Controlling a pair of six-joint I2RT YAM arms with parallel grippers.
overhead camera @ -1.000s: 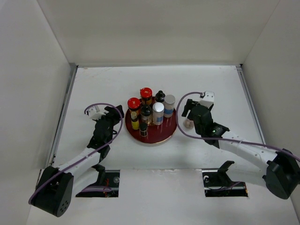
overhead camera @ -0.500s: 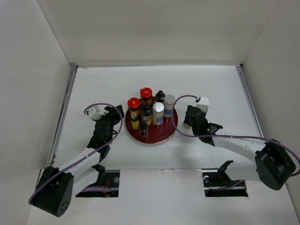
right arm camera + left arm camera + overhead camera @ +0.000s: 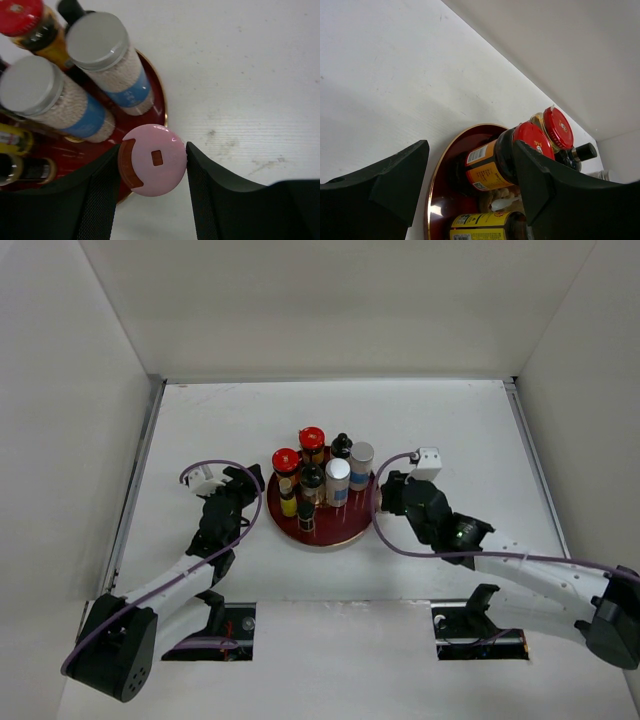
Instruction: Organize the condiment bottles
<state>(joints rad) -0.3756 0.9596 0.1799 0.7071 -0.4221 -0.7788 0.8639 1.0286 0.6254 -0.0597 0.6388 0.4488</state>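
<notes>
**Small shift in from the right side**

Over the last second the right arm has slid left. Its pincer went from just beside the plate's right edge to right up against it, and closed on the pink bottle there. The left arm hasn't budged.

Pose-wise, the right arm lies low and stretched out from the table's near right corner. Its forearm runs up and left and its wrist points at the plate. The left arm reaches in the same way from the near left corner, wrist aimed at the plate's left edge.

The round dark red plate sits mid-table between the two wrists.

The left gripper hangs just off the plate's left rim. It's about half spread with nothing between the fingers. The right gripper is pinched onto the pink bottle's cap, with both fingers touching it in the wrist view.

Standing upright and packed together on the plate:
- two red-capped jars toward the far left
- black-capped bottles in the middle
- two silver-capped white bottles on the right side
- a yellow-labelled bottle near the left edge

The pink bottle sits right over the plate's right rim, just beside the nearer white bottle. Can't tell if it's resting on anything or lifted.
</notes>
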